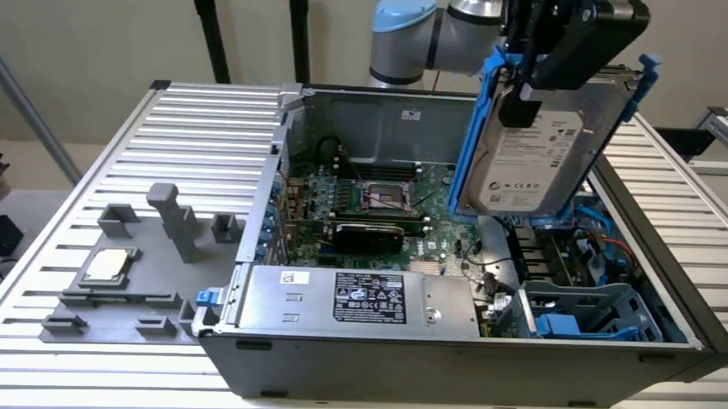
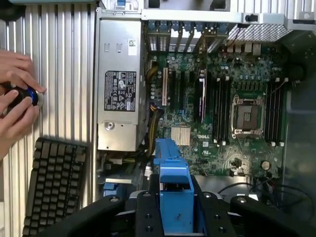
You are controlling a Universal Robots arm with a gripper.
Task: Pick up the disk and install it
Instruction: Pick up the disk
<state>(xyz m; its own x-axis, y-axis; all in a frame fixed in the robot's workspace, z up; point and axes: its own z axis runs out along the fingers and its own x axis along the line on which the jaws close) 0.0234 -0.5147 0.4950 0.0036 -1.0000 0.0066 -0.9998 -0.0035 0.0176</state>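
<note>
1. Ribbed aluminium table (image 1: 136, 136) carries an open computer case (image 1: 455, 362), with a pale wall behind.
2. Beside the case on the exterior view's left, a grey fixture plate (image 1: 68, 315) lies on the table. A small square silver chip (image 1: 108, 264) sits in one of its pockets.
3. Inside the case, a grey power supply (image 1: 353, 298) with a black label lies along the near wall. The green motherboard (image 1: 376, 204) is beyond it.
4. In the case's near corner on the exterior view's right, a grey drive cage (image 1: 592, 311) holds a blue caddy (image 1: 557, 325).
5. The disk (image 1: 534, 162) hangs raised over that same side of the case, steeply tilted. It is silver-grey metal with its white printed label facing the camera, framed by a blue carrier bracket (image 1: 472, 128).
6. The gripper (image 1: 526, 102) is clamped on the disk, one black finger across the labelled face.
7. Outside the case, a person's hands (image 2: 15, 103) hold a small blue-and-black object near a black keyboard (image 2: 54, 187).
</note>
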